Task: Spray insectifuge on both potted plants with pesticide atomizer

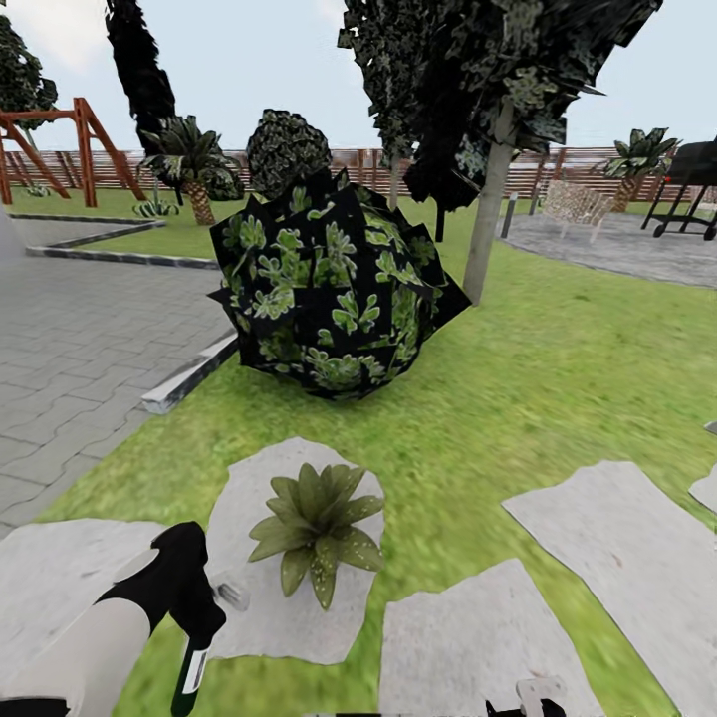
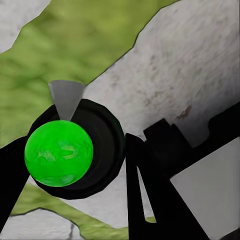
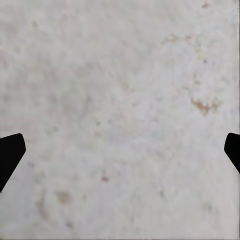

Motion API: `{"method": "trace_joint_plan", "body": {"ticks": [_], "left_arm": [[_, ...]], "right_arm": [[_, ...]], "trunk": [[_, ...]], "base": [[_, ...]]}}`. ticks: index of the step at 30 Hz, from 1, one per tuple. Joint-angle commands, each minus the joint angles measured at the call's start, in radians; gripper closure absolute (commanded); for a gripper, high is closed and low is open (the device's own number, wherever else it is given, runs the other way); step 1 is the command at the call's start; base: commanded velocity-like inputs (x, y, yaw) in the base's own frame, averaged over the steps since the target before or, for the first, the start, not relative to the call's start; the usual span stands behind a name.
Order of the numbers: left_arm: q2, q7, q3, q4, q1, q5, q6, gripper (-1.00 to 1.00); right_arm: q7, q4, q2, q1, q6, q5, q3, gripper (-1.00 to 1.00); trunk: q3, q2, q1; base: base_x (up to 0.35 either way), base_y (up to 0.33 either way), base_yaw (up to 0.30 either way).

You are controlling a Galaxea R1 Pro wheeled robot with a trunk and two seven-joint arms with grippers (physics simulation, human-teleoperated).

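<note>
A potted plant point(image 1: 317, 528), a low rosette of speckled green leaves, sits on a pale stone slab point(image 1: 254, 617) in the garden lawn. Just to its left in the head view, my left gripper point(image 1: 189, 597) is shut on the pesticide atomizer point(image 1: 192, 672), whose small grey nozzle point(image 1: 232, 596) points toward the plant. In the left wrist view the atomizer point(image 2: 60, 152) shows as a bright green ball in a black ring with a grey cone, between my black fingers point(image 2: 150, 190). My right gripper point(image 3: 120, 155) is open above bare stone and also peeks in at the head view's lower edge point(image 1: 528, 697).
A big dark-leafed bush point(image 1: 334, 284) stands behind the plant, with a slim tree trunk point(image 1: 488, 219) to its right. Grey paving point(image 1: 70, 339) with a kerb point(image 1: 184, 378) lies left. More slabs point(image 1: 617, 538) lie right. Fence point(image 1: 558, 164), grill point(image 1: 692, 184) and swing frame point(image 1: 60, 139) are far off.
</note>
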Motion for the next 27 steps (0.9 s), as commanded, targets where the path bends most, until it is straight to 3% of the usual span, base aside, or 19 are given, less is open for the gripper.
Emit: {"method": "trace_joint_plan", "body": {"ticks": [1,15,27], "left_arm": [[0.001,-0.009,-0.003,0.000,0.000,-0.006,0.009,1.00],[0.002,-0.009,-0.002,-0.003,0.001,-0.006,0.009,1.00],[0.001,-0.009,-0.003,-0.001,0.001,-0.004,0.010,1.00]], "right_arm": [[-0.002,0.001,0.000,-0.001,-0.003,-0.010,0.009,-1.00],[-0.001,0.001,0.000,-0.001,-0.003,-0.009,0.010,-1.00],[-0.001,0.001,0.000,-0.001,-0.003,-0.010,0.010,-1.00]], "trunk": [[-0.001,0.000,0.000],[-0.001,0.000,0.000],[-0.001,0.000,0.000]], "base": [[0.014,0.001,-0.223],[0.039,0.019,-0.262],[0.012,0.295,-0.103]]}}
